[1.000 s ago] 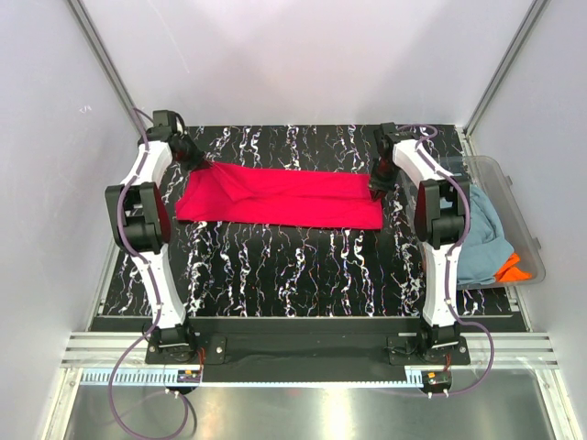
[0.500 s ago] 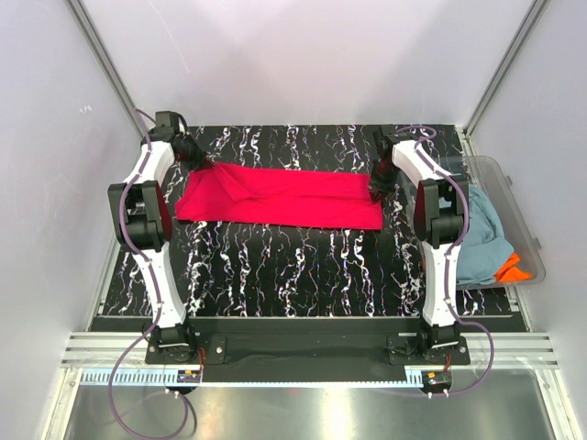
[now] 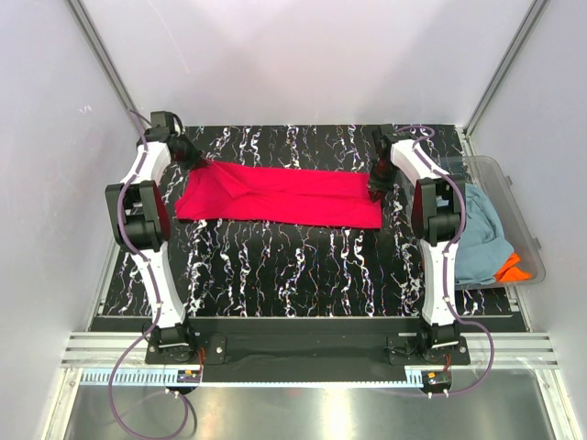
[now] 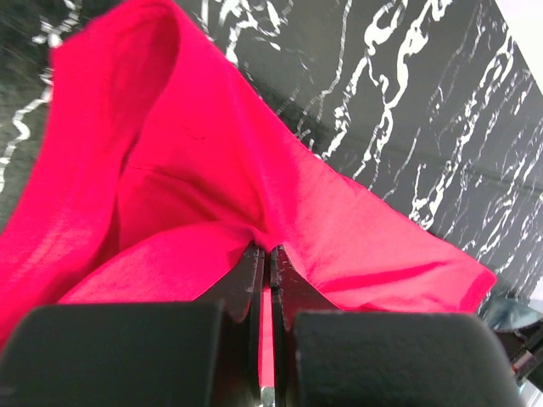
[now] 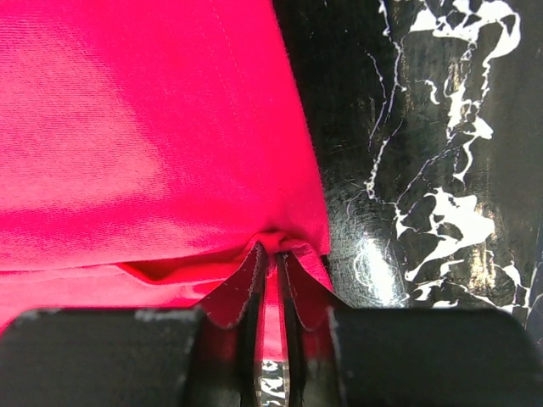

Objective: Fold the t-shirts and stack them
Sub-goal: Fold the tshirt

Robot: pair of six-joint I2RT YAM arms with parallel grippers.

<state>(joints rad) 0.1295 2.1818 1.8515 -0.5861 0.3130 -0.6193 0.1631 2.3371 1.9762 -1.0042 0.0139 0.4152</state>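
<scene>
- Found the red t-shirt (image 3: 280,195) spread as a long flat band across the far half of the table (image 3: 303,275), left end bunched and slightly raised, right end square.
- Noted the left gripper (image 3: 191,156) at the far-left corner of that band, fingers pressed together on a fold of red cloth.
- Noted the right gripper (image 3: 376,188) at the right end, fingers nearly touching, with a thin strip of red cloth pinched in the slit between them.
- Judged the cloth light, limp and thin: apt to sag, wrinkle and slide over itself, not breakable, and too soft to carry a fold unaided.
- Judged corners and hems the best places to pinch, with both ends taken together and kept taut to lay a fold flat.
- Saw only from above the whole outline, plus the grey-blue t-shirt (image 3: 481,234) and the orange t-shirt (image 3: 514,269) heaped in the clear tub (image 3: 515,197) at the right edge, beyond the right arm.
- Saw only from the left wrist a loose pouch of cloth rising ahead of the fingers.
- Saw only from the right wrist the doubled layers at the shirt's edge, with bare table just beside it.
- Could not tell from above how either pair of fingers stood.
</scene>
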